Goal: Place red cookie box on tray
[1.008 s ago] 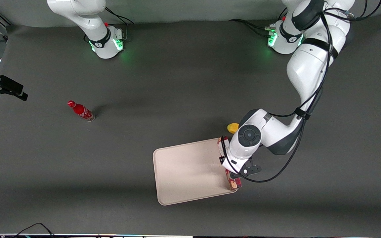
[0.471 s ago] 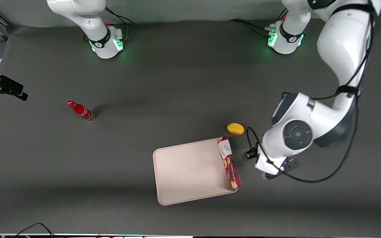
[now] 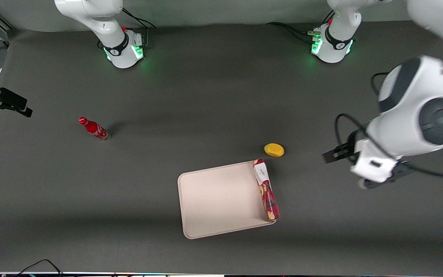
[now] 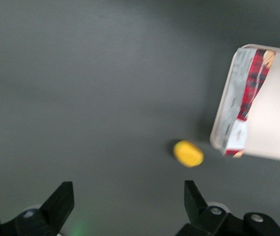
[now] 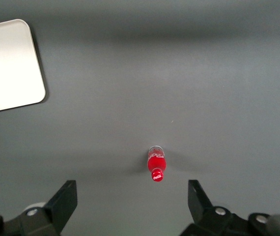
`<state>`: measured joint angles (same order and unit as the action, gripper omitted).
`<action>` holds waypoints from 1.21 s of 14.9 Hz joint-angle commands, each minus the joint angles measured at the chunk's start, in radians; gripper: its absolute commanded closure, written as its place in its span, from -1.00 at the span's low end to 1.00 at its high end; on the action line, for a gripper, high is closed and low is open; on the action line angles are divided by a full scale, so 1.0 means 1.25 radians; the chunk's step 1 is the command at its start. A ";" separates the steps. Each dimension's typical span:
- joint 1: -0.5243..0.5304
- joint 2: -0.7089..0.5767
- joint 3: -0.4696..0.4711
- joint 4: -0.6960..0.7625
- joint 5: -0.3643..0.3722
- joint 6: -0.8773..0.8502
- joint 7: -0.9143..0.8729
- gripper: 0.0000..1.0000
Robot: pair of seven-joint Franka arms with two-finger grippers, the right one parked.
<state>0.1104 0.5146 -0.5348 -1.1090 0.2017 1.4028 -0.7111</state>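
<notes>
Dark grey matte desk [image 3: 214,96] across the whole front view, two white arm bases with green lights along its edge farthest from the camera. Pale pinkish-beige tray [image 3: 217,200] lying flat nearer the camera, with the red cookie box [image 3: 266,189] resting along its short edge at the working arm's end, white label panel at the end farther from the camera, box leaning on the rim. Small yellow lemon-like object [image 3: 274,150] on the desk just beside that label end, not touching. Small red soda bottle [image 3: 94,129] standing well apart, toward the parked arm's end. Claw [image 3: 335,154] up in the air toward the working arm's end, well apart from tray and box, holding nothing. From the left wrist: claw [image 4: 128,201] with both dark fingers [image 4: 60,201] spread wide, only bare desk [image 4: 91,88] between them; yellow object [image 4: 188,153] near the tray [image 4: 277,118] corner, red cookie box [image 4: 248,98] along the tray's edge. From the right wrist: red soda bottle [image 5: 156,166] upright on the desk [image 5: 179,73], a tray [image 5: 10,66] corner well apart from it.
</notes>
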 commanded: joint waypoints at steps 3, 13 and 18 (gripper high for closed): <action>-0.021 -0.249 0.278 -0.097 -0.101 -0.166 0.412 -1.00; -0.032 -0.609 0.409 -0.513 -0.128 -0.013 0.618 -1.00; -0.040 -0.533 0.381 -0.381 -0.152 -0.026 0.620 -1.00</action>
<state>0.0706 -0.2061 -0.0482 -1.6728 0.0218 1.3806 0.0503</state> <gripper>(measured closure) 0.000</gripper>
